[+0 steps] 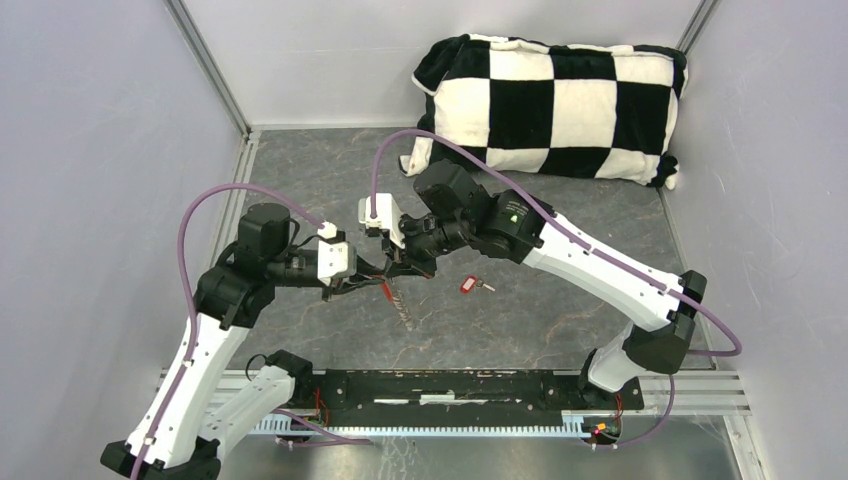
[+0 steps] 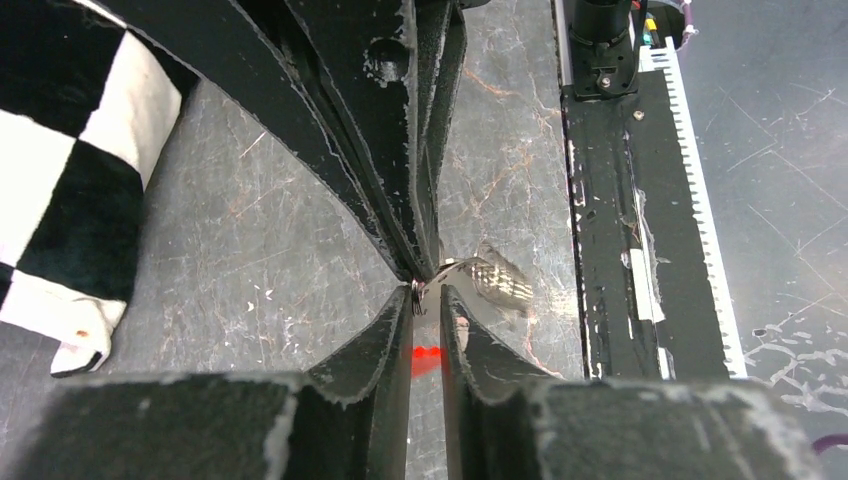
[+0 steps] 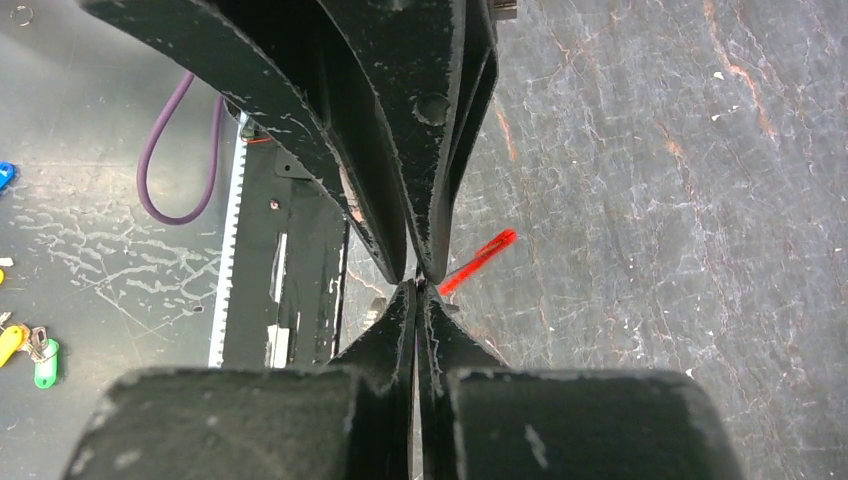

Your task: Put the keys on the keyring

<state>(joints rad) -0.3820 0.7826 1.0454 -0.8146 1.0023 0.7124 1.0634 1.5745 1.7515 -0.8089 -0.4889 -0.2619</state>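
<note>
Suspension is given to the keyring (image 1: 385, 291) at the spot where the tips of both arms meet, above the middle of the surface (image 1: 560, 310). Its red fob (image 3: 478, 262) is seen hanging free below that spot, touching nothing. The keyring is judged to be held aloft so that its thin rings can be reached from both sides and a coil parted without the surface in the way.

The right pincer (image 3: 417, 300) is pressed fully together. Since the fob dangles from its tips, a ring is taken to be pinched there as an anchor. The left pincer (image 2: 428, 312) is set tip to tip against it, with a silver ring (image 2: 428, 288) just at its fingertips. A narrow slit is seen between its fingers, and whether the ring is gripped or merely bracketed cannot be told. A blurred metal piece (image 2: 497, 280) is seen beside the ring; whether it is chain or key cannot be told.

The red-headed key (image 1: 468, 286) is found lying flat on the surface, near the meeting point on its right and apart from both pincers, so threading is judged not yet begun for it. The dark-headed key cannot be made out. A checkered pillow (image 1: 555, 100) is propped at the far wall, well apart from the work.
</note>
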